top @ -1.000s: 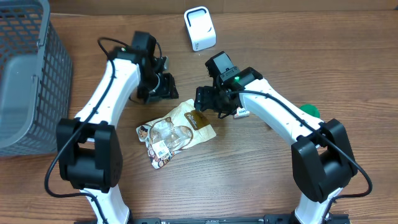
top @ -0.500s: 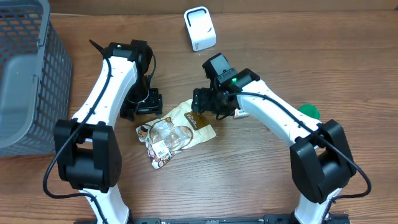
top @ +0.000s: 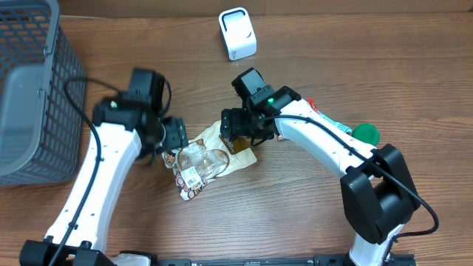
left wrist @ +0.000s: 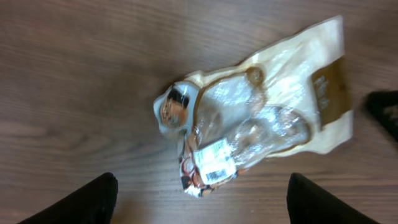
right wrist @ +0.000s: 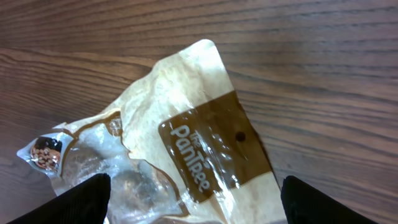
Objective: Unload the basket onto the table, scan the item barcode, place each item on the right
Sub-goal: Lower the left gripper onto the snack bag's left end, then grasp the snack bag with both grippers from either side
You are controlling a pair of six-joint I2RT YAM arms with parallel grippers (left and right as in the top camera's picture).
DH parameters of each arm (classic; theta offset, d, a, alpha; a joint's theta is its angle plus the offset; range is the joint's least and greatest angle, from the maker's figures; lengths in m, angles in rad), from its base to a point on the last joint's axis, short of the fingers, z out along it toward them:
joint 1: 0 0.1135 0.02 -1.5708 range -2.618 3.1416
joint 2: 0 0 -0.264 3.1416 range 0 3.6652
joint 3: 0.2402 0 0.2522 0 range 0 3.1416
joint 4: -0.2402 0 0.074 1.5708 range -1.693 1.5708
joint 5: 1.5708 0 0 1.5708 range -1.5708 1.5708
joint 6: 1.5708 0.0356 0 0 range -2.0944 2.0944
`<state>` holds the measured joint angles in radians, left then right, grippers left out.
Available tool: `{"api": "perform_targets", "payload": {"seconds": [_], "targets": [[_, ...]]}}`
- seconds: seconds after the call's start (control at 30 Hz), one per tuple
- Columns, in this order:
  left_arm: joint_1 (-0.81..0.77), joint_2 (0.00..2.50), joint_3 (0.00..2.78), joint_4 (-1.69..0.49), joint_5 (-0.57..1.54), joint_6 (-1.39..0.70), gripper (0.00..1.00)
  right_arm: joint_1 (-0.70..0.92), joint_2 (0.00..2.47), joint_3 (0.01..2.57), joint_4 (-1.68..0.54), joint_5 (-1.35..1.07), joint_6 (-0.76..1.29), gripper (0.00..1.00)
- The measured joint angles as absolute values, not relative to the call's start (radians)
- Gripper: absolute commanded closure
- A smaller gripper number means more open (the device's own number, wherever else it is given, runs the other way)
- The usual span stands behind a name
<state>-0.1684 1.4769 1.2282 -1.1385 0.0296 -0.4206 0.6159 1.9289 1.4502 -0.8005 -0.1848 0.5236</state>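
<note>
The item is a crinkly clear and cream snack bag (top: pixel 211 155) with a brown band, lying flat on the wooden table. Its white barcode label (top: pixel 191 177) faces up at the lower left end and also shows in the left wrist view as label (left wrist: pixel 214 167). My left gripper (top: pixel 171 137) hovers open beside the bag's left end; the bag (left wrist: pixel 261 118) lies ahead of its spread fingers (left wrist: pixel 87 202). My right gripper (top: pixel 235 130) is open above the bag's brown band (right wrist: pixel 211 149), with one finger (right wrist: pixel 311 202) on each side. A white scanner (top: pixel 237 33) stands at the back.
A grey mesh basket (top: pixel 29 89) fills the far left. A green round object (top: pixel 366 134) and a slim packet (top: pixel 325 118) lie beside the right arm. Bare wood lies in front of the bag.
My left arm has swung from behind the bag to its left side, and its jaws have spread. My right gripper has shifted slightly left over the bag. The bag has not moved.
</note>
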Motion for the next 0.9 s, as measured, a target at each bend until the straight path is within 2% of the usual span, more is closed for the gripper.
{"api": "perform_targets", "payload": {"seconds": [0.2, 0.43, 0.67, 0.9], "targets": [[-0.168, 1.506, 1.032, -0.955, 0.056, -0.448, 0.24, 0.622, 1.929, 1.404, -0.770, -0.182, 0.524, 0.09], [-0.168, 1.526, 0.949, -0.839, 0.067, -0.474, 0.25, 0.623, 1.929, 1.398, -0.758, -0.179, 0.524, 0.09], [-0.168, 1.528, 0.826, -0.678, 0.072, -0.526, 0.29, 0.627, 1.929, 1.359, -0.734, -0.179, 0.524, 0.09], [-0.168, 1.528, 0.804, -0.609, 0.072, -0.529, 0.32, 0.656, 1.936, 1.351, -0.735, -0.179, 0.524, 0.09]]}}
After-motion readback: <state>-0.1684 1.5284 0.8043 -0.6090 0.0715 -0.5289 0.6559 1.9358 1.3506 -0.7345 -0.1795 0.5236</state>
